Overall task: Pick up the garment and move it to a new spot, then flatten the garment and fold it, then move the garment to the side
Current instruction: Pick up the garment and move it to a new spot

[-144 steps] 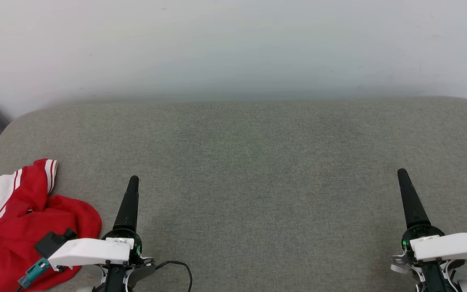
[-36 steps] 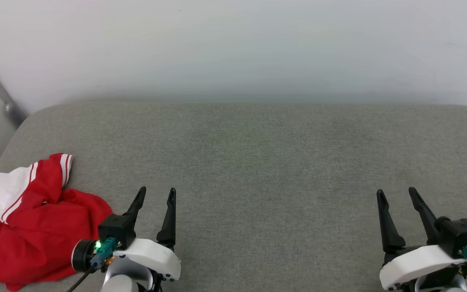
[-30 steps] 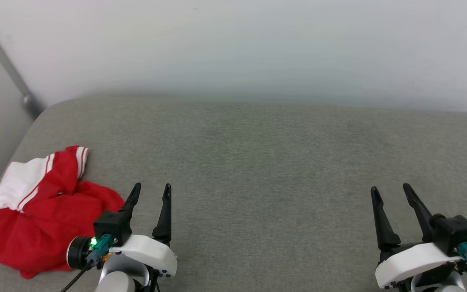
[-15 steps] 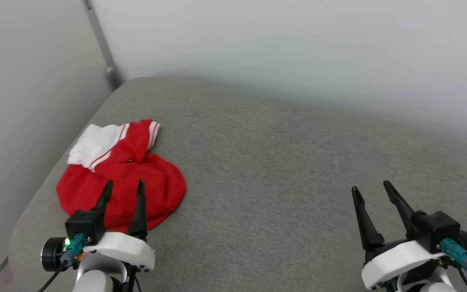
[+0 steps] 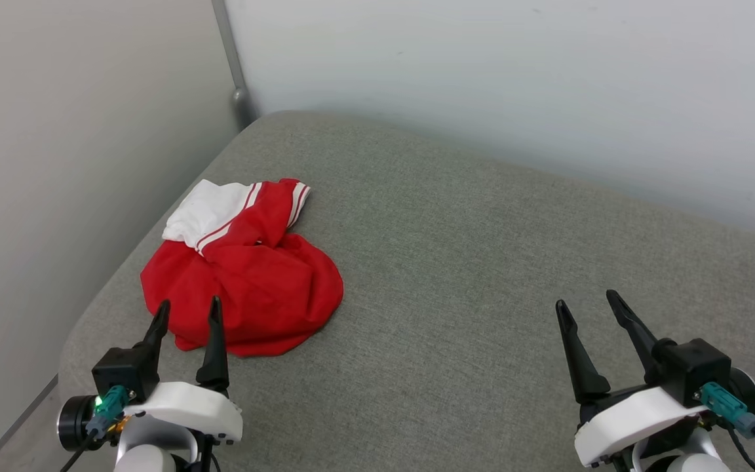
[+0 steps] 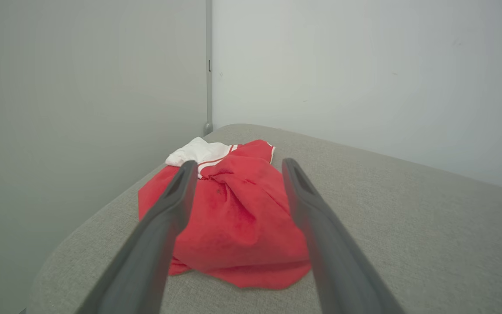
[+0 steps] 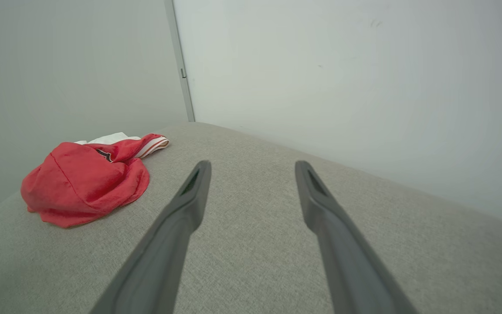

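Over in the far left corner of the grey cushion (image 5: 482, 262), close to where the two pale walls meet, the garment (image 5: 246, 288) lies in a crumpled heap. It is mostly red, bunched into a rounded mound with loose folds. A white sleeve (image 5: 204, 213) pokes out on the side nearest the corner. Beside that sleeve a red band with white stripes (image 5: 297, 200) lies turned up toward the back wall (image 5: 515, 78). From the right arm's own camera you can just catch a scrap of black print (image 7: 103, 155) tucked in a fold near the top of the heap, too little of it to read.

The left claw (image 5: 190, 301) hangs just short of the near edge of the heap, its two dark fingers spread wide and pointing straight at the red cloth. Nothing is between them, and I can't see them touching the fabric. Seen along those fingers, the mound sits framed in the gap.

The right claw (image 5: 585, 298) is well apart from the garment, out over the bare right side of the cushion. It too is wide and holds nothing, its fingers pointing toward the back wall.

A thin metal strip (image 5: 230, 59) runs up the corner between the walls, ending just behind the cushion's rounded edge.
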Robot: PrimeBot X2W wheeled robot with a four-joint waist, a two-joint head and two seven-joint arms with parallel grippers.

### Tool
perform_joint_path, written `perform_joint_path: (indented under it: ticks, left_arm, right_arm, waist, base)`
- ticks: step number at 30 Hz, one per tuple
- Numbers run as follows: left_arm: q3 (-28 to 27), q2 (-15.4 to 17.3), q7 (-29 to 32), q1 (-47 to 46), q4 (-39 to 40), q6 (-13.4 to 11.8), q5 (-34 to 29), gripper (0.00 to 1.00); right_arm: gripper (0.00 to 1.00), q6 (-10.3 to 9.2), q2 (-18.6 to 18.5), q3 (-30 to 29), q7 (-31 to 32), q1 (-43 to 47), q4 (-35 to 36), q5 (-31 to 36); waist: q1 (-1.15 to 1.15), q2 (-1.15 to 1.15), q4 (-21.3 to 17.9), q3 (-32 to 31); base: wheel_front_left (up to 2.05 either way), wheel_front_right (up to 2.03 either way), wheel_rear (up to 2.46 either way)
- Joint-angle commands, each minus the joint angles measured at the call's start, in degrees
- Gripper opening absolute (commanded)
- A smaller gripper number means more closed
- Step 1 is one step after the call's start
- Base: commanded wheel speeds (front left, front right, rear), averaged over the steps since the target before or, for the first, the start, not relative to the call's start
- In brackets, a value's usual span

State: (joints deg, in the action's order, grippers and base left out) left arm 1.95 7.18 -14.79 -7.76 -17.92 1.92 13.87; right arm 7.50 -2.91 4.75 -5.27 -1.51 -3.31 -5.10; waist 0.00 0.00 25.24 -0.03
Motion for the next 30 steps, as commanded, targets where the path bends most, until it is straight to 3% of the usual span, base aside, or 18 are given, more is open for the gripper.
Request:
perform_joint_path:
  ticks: [1,9,18,30]
  left_arm:
    - [0.0,0.2,0.1,-0.8,0.3,-0.4,0.3,1.00]
    - [0.0,0.9,1.7,-6.7,1.3,-0.8,0.6,1.00]
    - [-1.8,6.2,12.5,-19.9,0.1,1.4,3.5,1.00]
    - [-1.0,17.3,42.0,-28.5,-12.2,5.1,12.4,1.00]
  right_arm:
    - [1.00,-0.02,0.1,0.2,-0.2,-0.9,-0.1,-0.5]
    - [1.00,-0.02,0.0,0.8,0.6,-2.8,0.6,0.5]
    - [1.00,-0.02,0.0,0.9,1.8,-6.3,2.0,2.1]
    - [1.00,-0.02,0.0,0.5,0.3,-10.5,1.9,2.3]
  waist:
    - [0.00,0.00,0.0,0.3]
    - [0.00,0.00,-2.1,3.4]
    - [0.00,0.00,-6.9,10.2]
    - [0.00,0.00,-12.6,19.9]
  base:
    - [0.00,0.00,0.00]
    - [0.00,0.00,0.00]
    - [0.00,0.00,0.00]
    - [0.00,0.00,0.00]
